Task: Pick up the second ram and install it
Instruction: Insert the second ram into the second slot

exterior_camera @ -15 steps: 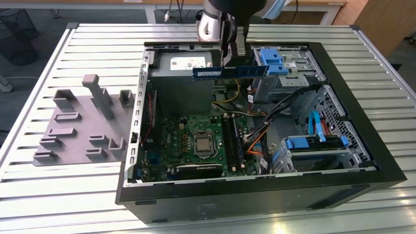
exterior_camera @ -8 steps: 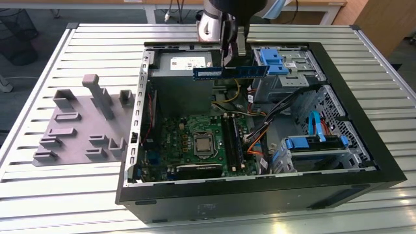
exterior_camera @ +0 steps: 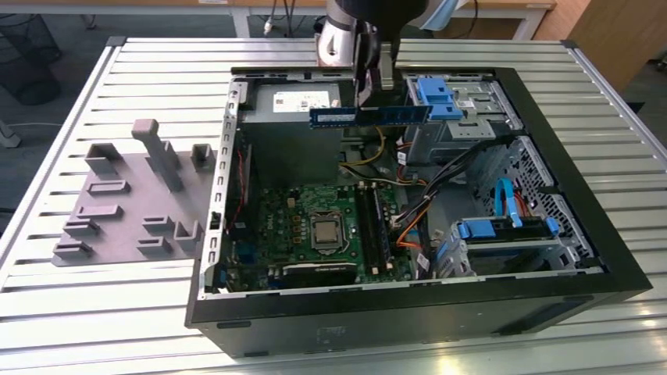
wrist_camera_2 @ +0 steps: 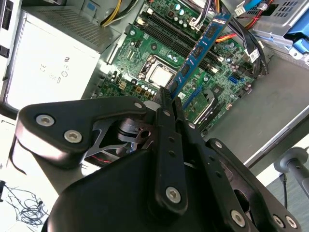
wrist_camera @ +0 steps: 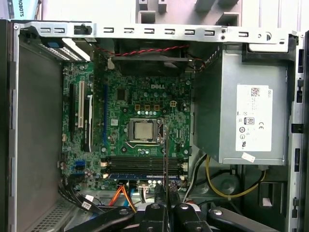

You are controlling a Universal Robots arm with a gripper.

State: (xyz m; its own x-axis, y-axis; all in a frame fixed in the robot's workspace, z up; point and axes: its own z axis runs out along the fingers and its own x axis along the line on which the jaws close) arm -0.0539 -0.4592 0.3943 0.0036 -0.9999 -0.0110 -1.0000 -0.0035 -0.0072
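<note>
Right now I'm carrying the second ram [exterior_camera: 370,115], the jaws clamped on its top edge, above the open computer case [exterior_camera: 583,226], well clear of the motherboard [exterior_camera: 312,226]. Pickup is done; installing is underway. Next I'm needing to line it over a free slot [wrist_camera: 145,164], though which one I can't quite tell.

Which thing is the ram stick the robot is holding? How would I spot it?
Find the big open computer case on the metal table. Above its far end, beside the grey power supply box, the end effector grips the second ram. It is the only thin blue-green strip held in the air, not lying in the motherboard slots.
</note>
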